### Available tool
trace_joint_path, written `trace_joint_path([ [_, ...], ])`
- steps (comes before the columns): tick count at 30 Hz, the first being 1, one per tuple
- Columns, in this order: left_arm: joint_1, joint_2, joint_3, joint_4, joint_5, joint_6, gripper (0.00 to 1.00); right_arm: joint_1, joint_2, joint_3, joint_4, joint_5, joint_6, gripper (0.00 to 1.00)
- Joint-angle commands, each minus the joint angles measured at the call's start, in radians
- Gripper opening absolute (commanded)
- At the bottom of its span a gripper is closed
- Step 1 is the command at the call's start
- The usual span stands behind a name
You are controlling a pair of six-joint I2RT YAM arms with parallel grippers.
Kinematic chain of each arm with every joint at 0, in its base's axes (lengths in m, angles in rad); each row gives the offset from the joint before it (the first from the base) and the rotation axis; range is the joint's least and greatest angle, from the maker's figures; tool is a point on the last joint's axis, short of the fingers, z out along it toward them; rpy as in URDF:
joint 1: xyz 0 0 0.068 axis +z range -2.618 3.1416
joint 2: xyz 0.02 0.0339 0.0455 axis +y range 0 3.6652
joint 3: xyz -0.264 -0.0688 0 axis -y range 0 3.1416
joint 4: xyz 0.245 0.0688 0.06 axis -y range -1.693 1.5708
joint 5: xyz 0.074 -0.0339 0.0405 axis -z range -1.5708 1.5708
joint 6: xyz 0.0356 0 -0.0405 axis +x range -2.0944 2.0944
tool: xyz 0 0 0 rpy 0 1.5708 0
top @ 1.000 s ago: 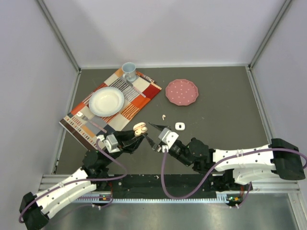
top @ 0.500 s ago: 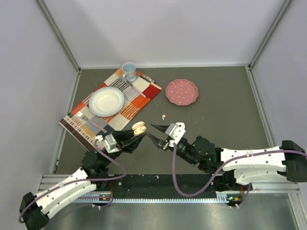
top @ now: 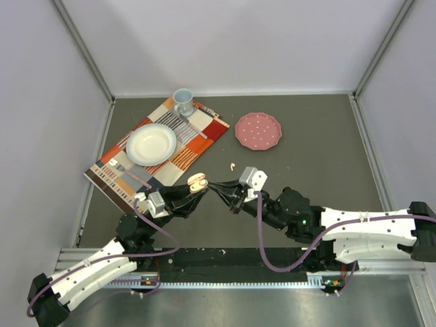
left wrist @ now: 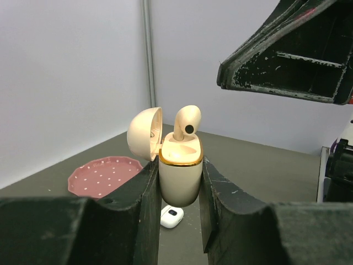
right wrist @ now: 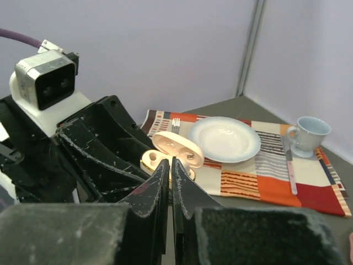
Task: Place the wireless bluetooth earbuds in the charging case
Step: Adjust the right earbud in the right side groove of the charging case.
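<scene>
The left pincer (left wrist: 180,182) is clamped on the lower body of a peach charging case (top: 198,181), which is held upright with its lid swung open. One earbud (left wrist: 186,122) is stood stem-down in a socket of the charging case, its head projecting above the gold rim. The right pincer (right wrist: 170,165) is shown with its fingers pressed together, and its tips are positioned just beside the charging case, on the side away from the left arm. A second earbud (top: 233,165) is laid on the desk (top: 313,150) beyond the charging case, to its right. A small white case (left wrist: 172,216) is seen on the desk below the charging case. A pink plate (top: 258,130) is located well beyond the charging case to the right. A striped placemat (top: 204,139) carrying a white bowl (top: 150,144) and a blue cup (top: 182,101) is located beyond it to the left.
</scene>
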Motion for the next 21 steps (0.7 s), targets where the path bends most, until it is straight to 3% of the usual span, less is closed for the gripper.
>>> trace_joint_path([
  [1,0.002,-0.007,0.016,0.055,0.012,-0.007,0.0,-0.01,0.027,0.063,-0.023,-0.07,0.042,0.02],
  [21,0.002,-0.013,0.016,0.052,0.035,-0.005,0.0,-0.03,0.121,0.115,-0.003,0.002,0.004,0.03],
])
